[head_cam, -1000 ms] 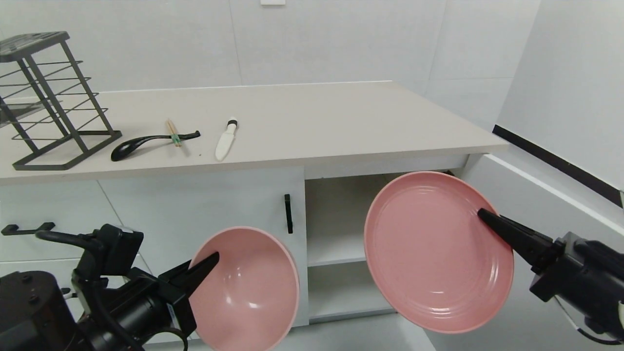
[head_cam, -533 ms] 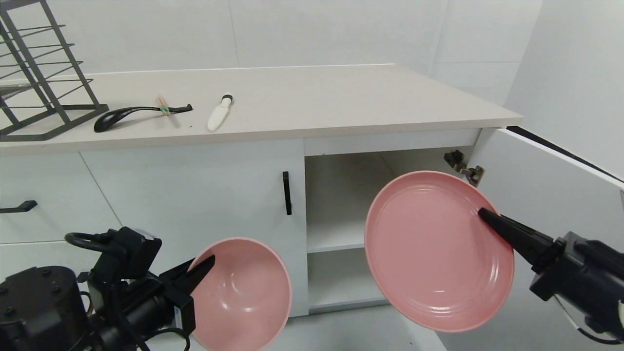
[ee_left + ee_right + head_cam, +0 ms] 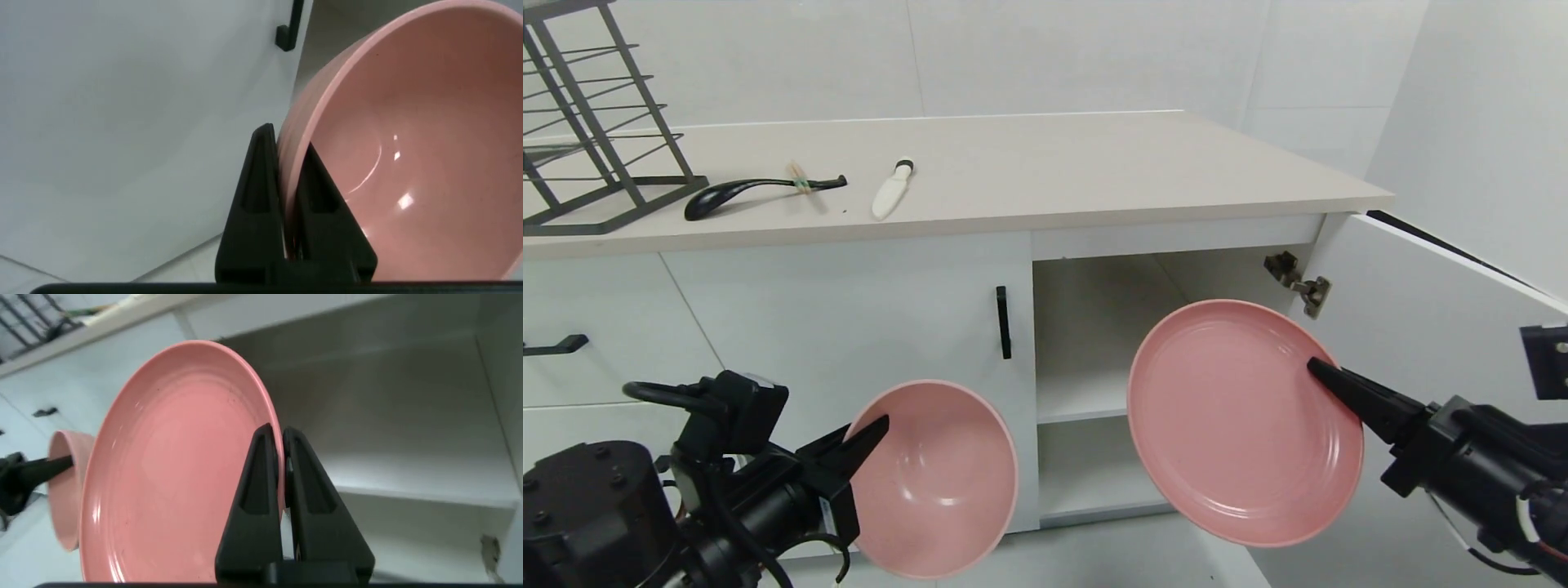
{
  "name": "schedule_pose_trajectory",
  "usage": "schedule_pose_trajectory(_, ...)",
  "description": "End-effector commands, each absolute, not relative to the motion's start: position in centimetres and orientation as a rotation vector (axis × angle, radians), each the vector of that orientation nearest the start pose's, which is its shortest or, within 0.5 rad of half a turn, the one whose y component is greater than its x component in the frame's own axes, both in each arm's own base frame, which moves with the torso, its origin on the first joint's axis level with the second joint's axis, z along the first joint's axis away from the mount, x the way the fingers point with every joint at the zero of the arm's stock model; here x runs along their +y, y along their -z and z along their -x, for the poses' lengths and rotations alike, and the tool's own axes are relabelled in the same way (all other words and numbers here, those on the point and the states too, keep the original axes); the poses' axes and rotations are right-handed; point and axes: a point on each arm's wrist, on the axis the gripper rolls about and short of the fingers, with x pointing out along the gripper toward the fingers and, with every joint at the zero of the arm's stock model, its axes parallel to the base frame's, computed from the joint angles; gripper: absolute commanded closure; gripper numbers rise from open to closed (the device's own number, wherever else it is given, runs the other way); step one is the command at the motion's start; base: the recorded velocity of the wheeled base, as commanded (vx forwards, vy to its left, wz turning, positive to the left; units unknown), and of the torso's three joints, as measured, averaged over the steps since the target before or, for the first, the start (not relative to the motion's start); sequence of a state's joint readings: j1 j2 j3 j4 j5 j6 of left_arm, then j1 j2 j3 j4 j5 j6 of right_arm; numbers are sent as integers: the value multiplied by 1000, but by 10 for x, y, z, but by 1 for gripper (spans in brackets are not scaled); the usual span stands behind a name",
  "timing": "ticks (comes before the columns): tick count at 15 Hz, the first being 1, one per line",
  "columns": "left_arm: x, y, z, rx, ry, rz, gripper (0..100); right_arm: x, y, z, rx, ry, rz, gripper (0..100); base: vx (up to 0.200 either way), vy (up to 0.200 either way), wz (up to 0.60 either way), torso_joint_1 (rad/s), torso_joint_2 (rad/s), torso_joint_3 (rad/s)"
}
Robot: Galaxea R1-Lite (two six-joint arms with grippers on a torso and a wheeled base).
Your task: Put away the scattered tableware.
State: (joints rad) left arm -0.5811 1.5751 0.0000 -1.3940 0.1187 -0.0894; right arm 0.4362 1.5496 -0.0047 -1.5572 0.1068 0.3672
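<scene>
One long tabletop (image 3: 1054,163) runs over a white cabinet (image 3: 1094,302) with its right door (image 3: 1429,327) swung open, and a black wire rack (image 3: 600,122) stands at the tabletop's left end. Out front, the pink plate (image 3: 1233,425) hangs tilted on edge before the cabinet's shelf (image 3: 1082,406), rim clamped in the right pincer (image 3: 1311,364), while the smaller pink bowl (image 3: 939,482) hangs before the closed door (image 3: 849,310), rim gripped by the left pincer (image 3: 882,421). Up top lie a black spoon (image 3: 727,192), a white knife (image 3: 890,189) just right of it, and thin chopsticks (image 3: 799,175) at the spoon's handle.
</scene>
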Motion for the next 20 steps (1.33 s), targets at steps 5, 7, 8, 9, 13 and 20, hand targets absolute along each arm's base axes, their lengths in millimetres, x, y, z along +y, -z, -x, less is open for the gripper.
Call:
schedule_pose_trajectory(5, -103, -104, -146, 219, 495, 61, 100, 93, -95, -175, 257, -503, -326, 100, 0, 0, 0, 0, 0, 0)
schedule_pose_trajectory(7, -105, -102, -146, 234, 502, 72, 100, 101, -86, -176, 306, -528, -310, 100, 0, 0, 0, 0, 0, 0)
schedule_pose_trajectory(8, -106, -101, -146, 237, 504, 71, 100, 103, -82, -177, 322, -530, -303, 100, 0, 0, 0, 0, 0, 0)
schedule_pose_trajectory(9, -108, -101, -144, 237, 521, 72, 100, 105, -77, -182, 343, -522, -299, 100, 200, 0, 0, -2, 2, 2)
schedule_pose_trajectory(13, -111, -104, -139, 228, 552, 78, 100, 113, -59, -204, 389, -497, -289, 100, 150, 0, 0, 2, 2, 9)
schedule_pose_trajectory(20, -112, -104, -139, 229, 553, 81, 100, 125, -36, -226, 434, -480, -278, 100, 86, 0, 0, -2, 1, 3)
